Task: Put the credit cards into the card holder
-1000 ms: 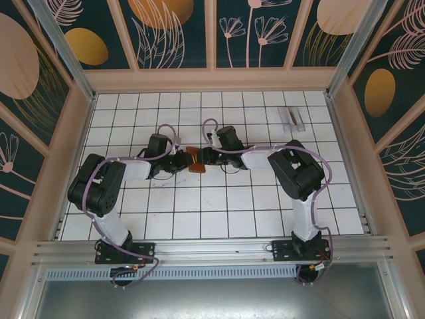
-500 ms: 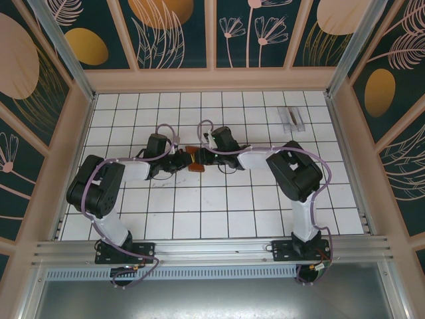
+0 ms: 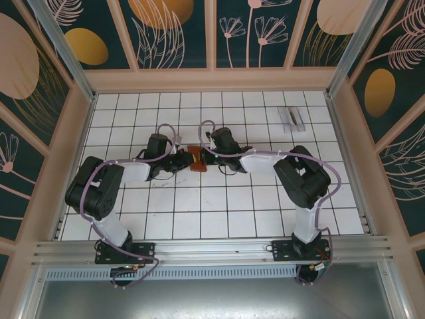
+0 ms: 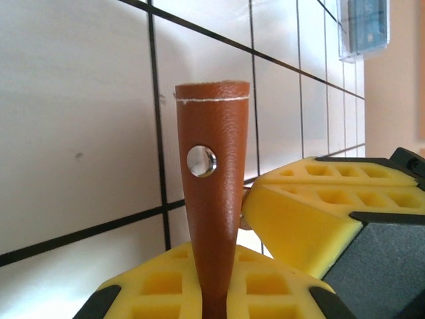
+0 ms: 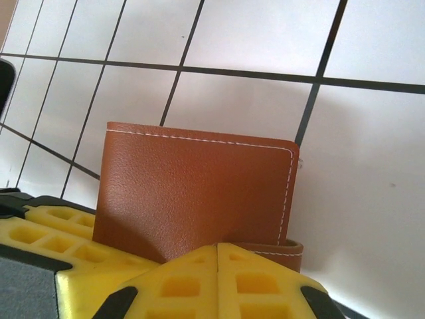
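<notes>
From above, the left arm (image 3: 126, 169) and right arm (image 3: 265, 159) reach inward until their tips meet over the middle of the surface. The card holder (image 3: 196, 161) shows there as a small reddish-brown patch between them. The credit cards (image 3: 292, 118) lie well apart from it, at the far right.

The left wrist view shows the card holder (image 4: 211, 199) edge-on, folded and upright, with its lower part clamped between the left fingers (image 4: 159, 282). A yellow finger of the other arm (image 4: 312, 212) touches its right side. Blue cards (image 4: 362, 23) sit in a clear tray at the top corner. A round metal stud (image 4: 201, 161) marks the leather.

The right wrist view shows the broad face of the card holder (image 5: 192, 193) with white stitching along its edge. The right fingers (image 5: 179, 286) are pressed together in front of it. Whether they nip its lower edge cannot be told.

The walls (image 3: 172, 33) are dark teal panels with pale leaves, flowers and orange discs, set in light wooden framing. The surface (image 3: 219, 212) is white tile with dark grid lines, and a metal rail (image 3: 212, 249) runs along its near edge.
</notes>
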Robot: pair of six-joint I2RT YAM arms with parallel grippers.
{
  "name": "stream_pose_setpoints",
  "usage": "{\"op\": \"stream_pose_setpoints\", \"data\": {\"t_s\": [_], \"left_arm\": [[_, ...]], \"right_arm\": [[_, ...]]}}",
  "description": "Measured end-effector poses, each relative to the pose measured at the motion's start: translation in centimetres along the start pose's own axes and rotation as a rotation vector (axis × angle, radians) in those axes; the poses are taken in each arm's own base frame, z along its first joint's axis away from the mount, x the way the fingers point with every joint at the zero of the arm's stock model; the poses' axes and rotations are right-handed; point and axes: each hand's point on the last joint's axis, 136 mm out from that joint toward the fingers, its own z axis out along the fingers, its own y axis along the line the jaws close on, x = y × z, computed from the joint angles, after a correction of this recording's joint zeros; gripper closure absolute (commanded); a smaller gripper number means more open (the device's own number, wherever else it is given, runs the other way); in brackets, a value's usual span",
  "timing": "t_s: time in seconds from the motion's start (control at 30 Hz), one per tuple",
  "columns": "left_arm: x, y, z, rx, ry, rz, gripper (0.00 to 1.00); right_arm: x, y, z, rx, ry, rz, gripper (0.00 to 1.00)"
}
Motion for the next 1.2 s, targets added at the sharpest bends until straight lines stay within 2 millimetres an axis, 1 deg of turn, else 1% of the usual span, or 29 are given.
{"op": "stream_pose_setpoints", "data": {"t_s": [0.13,0.17,0.33,0.4,0.47,0.53,0.57,0.63,0.8,0.87,0.97,1.2], "left_arm": [[0.6,-0.8,0.0,0.027,0.021,0.018,1.00],[0.6,-0.8,0.0,0.026,0.021,0.020,1.00],[0.9,-0.4,0.0,0.024,0.023,0.018,0.99],[1.3,-0.6,0.2,0.036,0.031,0.023,0.96],[1.9,-0.8,0.8,0.054,0.051,0.025,0.86],[2.9,-1.1,1.7,0.065,0.077,0.026,0.72],[3.3,-1.3,2.0,0.069,0.088,0.027,0.69],[4.0,-1.6,2.5,0.078,0.104,0.028,0.58],[3.6,-2.4,2.7,0.106,0.084,0.030,0.33],[3.4,-2.5,2.7,0.108,0.077,0.035,0.27],[3.4,-2.5,2.7,0.110,0.077,0.039,0.26],[3.3,-2.5,2.8,0.109,0.072,0.041,0.30]], "right_arm": [[0.4,-0.3,-1.3,-0.002,-0.003,-0.003,1.00],[0.5,-0.6,-1.6,0.007,-0.004,-0.003,1.00],[1.2,-3.9,-3.8,0.051,-0.006,0.047,1.00],[1.7,-4.7,-4.4,0.047,0.002,0.069,1.00],[2.3,-5.1,-5.0,0.038,0.012,0.083,1.00],[2.5,-4.9,-5.9,0.025,0.008,0.083,1.00],[2.5,-4.6,-6.5,0.016,0.004,0.082,1.00],[2.1,-3.8,-7.9,-0.003,-0.018,0.069,1.00],[0.0,-1.5,-11.6,-0.056,-0.104,0.033,1.00],[-0.7,-0.7,-12.7,-0.078,-0.129,0.020,1.00],[-0.8,-0.2,-13.1,-0.099,-0.135,0.016,1.00],[1.7,-1.5,-11.9,-0.087,-0.067,0.041,1.00]]}}
